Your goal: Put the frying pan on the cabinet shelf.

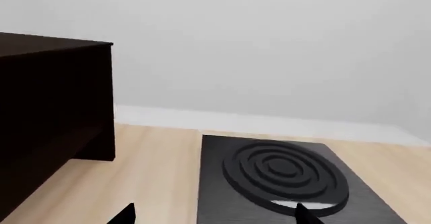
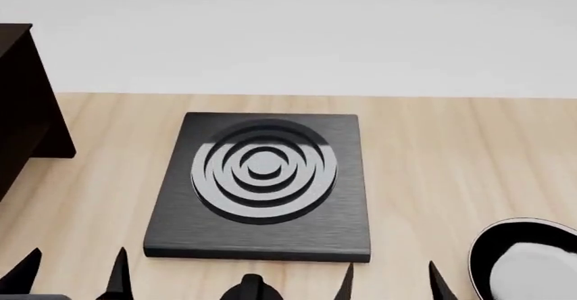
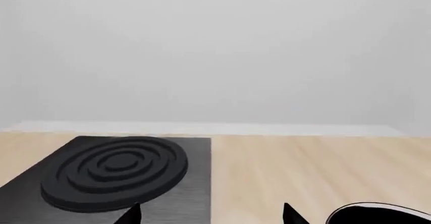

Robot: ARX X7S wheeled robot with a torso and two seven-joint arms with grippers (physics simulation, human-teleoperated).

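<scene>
The frying pan (image 2: 528, 263), black with a pale inner face and thin light rim, lies on the wooden counter at the head view's lower right, cut by the frame; its handle is out of view. Its rim (image 3: 377, 213) shows just beside my right gripper. The near-black cabinet (image 2: 23, 111) stands at the far left, also in the left wrist view (image 1: 54, 108); its shelf board is not distinguishable in the dark. My left gripper (image 2: 74, 273) (image 1: 215, 215) is open and empty near the counter's front left. My right gripper (image 2: 390, 283) (image 3: 212, 215) is open and empty, left of the pan.
A square black burner plate (image 2: 261, 178) with concentric rings lies mid-counter between the grippers, also seen from each wrist (image 1: 283, 173) (image 3: 114, 171). A pale wall (image 2: 288, 36) backs the light wood counter (image 2: 442, 158).
</scene>
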